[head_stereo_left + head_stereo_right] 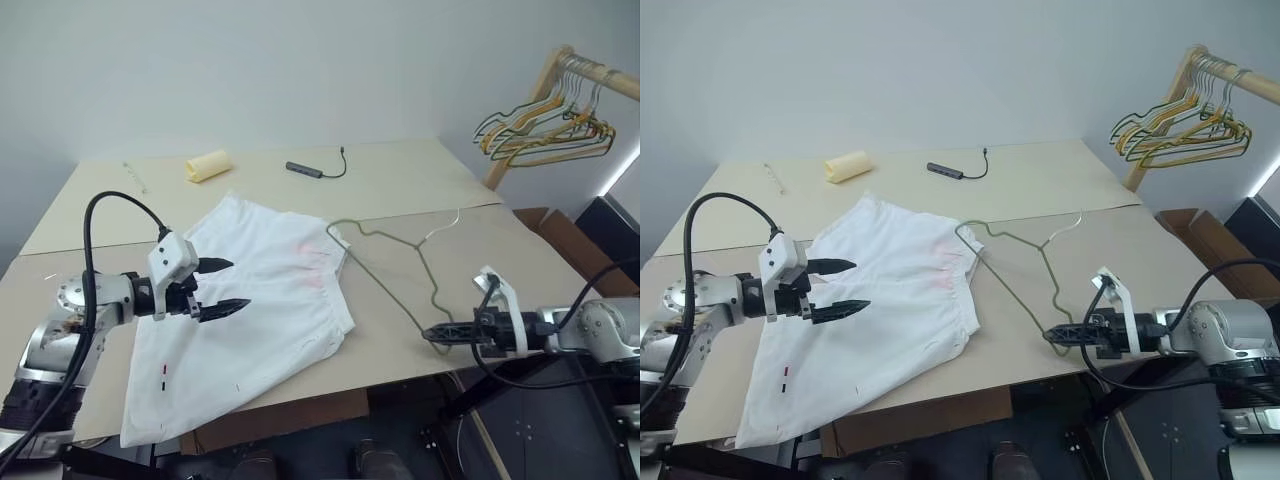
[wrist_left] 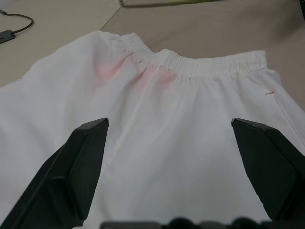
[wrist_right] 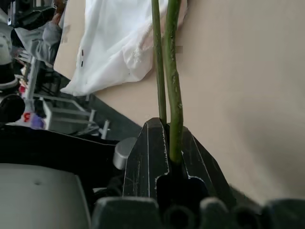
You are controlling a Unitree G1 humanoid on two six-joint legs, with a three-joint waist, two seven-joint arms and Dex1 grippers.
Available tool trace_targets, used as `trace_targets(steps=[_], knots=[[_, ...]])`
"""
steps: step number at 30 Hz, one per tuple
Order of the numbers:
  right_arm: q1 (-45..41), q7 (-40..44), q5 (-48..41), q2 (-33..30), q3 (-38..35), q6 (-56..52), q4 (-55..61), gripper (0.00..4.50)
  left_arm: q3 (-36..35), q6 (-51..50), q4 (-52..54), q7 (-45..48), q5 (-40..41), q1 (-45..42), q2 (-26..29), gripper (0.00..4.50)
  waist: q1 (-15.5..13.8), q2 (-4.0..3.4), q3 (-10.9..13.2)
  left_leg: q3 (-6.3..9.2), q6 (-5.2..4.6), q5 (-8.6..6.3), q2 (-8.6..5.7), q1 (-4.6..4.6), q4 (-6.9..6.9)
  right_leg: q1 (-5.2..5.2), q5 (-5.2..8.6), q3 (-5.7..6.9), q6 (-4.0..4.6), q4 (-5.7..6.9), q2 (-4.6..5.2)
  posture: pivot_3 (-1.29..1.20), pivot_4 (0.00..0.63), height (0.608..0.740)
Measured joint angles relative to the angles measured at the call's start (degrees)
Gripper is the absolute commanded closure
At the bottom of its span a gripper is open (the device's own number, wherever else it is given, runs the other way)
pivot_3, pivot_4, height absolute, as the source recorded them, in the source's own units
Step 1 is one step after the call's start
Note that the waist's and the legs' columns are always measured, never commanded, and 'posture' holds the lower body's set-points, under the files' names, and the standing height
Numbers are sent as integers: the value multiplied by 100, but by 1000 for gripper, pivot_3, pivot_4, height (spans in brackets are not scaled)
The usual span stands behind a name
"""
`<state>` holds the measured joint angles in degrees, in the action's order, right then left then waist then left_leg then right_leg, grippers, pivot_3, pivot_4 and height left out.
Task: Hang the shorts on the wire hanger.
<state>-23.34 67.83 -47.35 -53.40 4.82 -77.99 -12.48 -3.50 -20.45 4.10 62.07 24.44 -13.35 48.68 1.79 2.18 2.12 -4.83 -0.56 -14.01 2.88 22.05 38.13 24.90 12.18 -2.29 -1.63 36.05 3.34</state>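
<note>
The white shorts [image 1: 255,310] lie spread flat on the beige surface [image 1: 420,185], waistband toward the middle and one leg reaching to the near edge, where small black and red dash marks show on the cloth. The left gripper [image 1: 222,286] hovers just above the shorts with its jaws wide apart and nothing between them; the left wrist view looks straight between the two black fingers [image 2: 81,167] at the gathered elastic waistband and a faint pink smudge below it, detail that the head views give only as a pale blush. The wire hanger [image 1: 400,262], thin and olive-green, is held up above the surface just beside the waistband, one corner over the cloth edge and its hook pointing toward the far side. The right gripper [image 1: 440,335] sits at the near edge of the surface with its jaws closed on the hanger's near corner; the right wrist view makes this plain, showing two green wire strands [image 3: 172,86] running out from between the clamped fingers toward the shorts. Farther back on the surface rest a pale yellow roll [image 1: 207,165] and a dark adapter with a black cable [image 1: 315,168]. At the far right a wooden rack [image 1: 1200,70] carries a bunch of yellowish and green hangers [image 1: 1180,132].
</note>
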Motion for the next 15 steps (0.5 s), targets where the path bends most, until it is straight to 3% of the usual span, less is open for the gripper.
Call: trace_targets(steps=[6,15], knots=[[-405,861,450,5,848,61,-1071,4500,-5,-1,181,-86,-7,78,-6,20,-62,0,0,0,0,0,-1,5,13,0,-3,-1,-4,0,0,58,0,740],[-738,1186,1007,229,867,393,-2162,4500,-14,-103,342,-149,-17,253,-14,20,-152,0,0,-1,0,0,-2,7,15,2,-5,-2,-6,3,0,59,0,740]])
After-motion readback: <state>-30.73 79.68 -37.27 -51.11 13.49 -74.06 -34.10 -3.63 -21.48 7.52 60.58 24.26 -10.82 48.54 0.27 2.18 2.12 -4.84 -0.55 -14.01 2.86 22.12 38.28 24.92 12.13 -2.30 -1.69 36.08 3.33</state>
